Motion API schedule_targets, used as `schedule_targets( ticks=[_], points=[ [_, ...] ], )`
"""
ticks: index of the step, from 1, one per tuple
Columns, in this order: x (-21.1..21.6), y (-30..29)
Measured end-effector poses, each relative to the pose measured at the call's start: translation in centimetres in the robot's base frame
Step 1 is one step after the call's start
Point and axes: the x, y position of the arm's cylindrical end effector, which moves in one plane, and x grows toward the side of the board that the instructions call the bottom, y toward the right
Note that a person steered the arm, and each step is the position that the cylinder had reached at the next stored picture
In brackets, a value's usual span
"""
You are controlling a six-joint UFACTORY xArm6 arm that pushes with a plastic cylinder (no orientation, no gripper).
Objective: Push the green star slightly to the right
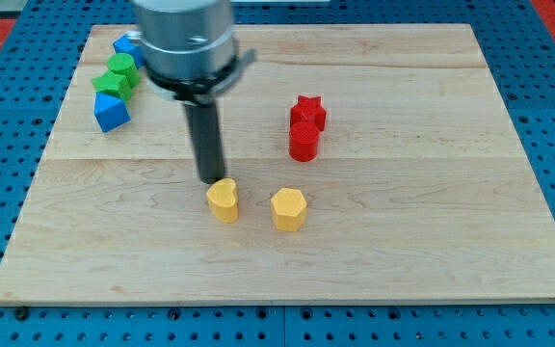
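Note:
Two green blocks sit at the board's upper left. The lower one looks star-like; the upper one touches it, and which is the star I cannot tell for sure. My tip rests on the board well to their lower right, just above the left yellow block.
A blue block lies above the green ones and a blue cube-like block below them. A red star touches a red cylinder at centre right. A yellow hexagon sits right of the other yellow block. The wooden board lies on blue pegboard.

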Motion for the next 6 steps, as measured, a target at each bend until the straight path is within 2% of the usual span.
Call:
schedule_targets(
  ticks=[2,3,4,5,6],
  points=[
    [-1.7,-20.6],
    [-9.1,-20.5],
    [-13.8,-16.7],
    [-13.9,-8.3],
    [-12.2,-10.5]
  ],
)
